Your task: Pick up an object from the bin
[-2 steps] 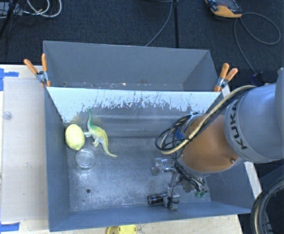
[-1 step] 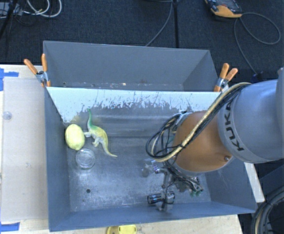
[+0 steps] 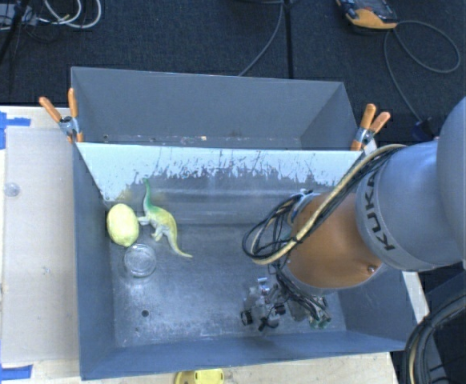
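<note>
Claw [image 3: 270, 310], lemon [image 3: 122, 225], green dinosaur [image 3: 162, 226] in bin [image 3: 209, 110]

Light bright, from above. Far wall of bin [image 3: 217, 106]: upper part shaded grey, lower band lit pale, shadow edges slanting at both corners. Bin floor mid-grey, soft sheen at centre. Dark shadow under arm [image 3: 425, 198], near right. Small highlight on orange cover [image 3: 329, 250]. Beyond bin, carpet [image 3: 177, 30] dim.

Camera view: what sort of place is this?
Probably a robot lab grasping cell: a KUKA arm reaching into a grey bin holding a toy dinosaur, with cables on the dark floor.
</note>
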Controlling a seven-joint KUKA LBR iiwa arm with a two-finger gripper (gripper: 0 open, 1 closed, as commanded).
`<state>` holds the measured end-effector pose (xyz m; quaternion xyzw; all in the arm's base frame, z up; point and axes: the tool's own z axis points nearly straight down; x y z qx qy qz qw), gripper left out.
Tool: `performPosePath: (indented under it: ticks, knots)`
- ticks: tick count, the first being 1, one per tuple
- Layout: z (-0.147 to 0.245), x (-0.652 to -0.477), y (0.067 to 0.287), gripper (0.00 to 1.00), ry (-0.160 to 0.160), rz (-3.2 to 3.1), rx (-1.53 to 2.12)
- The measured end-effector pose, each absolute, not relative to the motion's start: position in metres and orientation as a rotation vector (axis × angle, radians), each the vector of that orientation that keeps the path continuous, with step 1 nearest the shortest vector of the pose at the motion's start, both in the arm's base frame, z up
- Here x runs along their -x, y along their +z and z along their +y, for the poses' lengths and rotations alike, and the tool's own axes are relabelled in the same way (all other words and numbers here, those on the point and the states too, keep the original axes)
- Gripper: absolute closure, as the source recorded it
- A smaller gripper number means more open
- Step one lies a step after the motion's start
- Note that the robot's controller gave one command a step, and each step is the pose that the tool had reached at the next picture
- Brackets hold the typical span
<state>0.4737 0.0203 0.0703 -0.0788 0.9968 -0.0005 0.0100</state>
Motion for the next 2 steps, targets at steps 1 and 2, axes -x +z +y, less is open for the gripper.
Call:
performPosePath:
  ticks: [1,2]
  knots:
    - [0.0203,-0.4737,0.0703,1.0,-0.002,3.112,0.246]
    - [0.0204,-0.473,0.0735,1.0,-0.001,3.114,0.247]
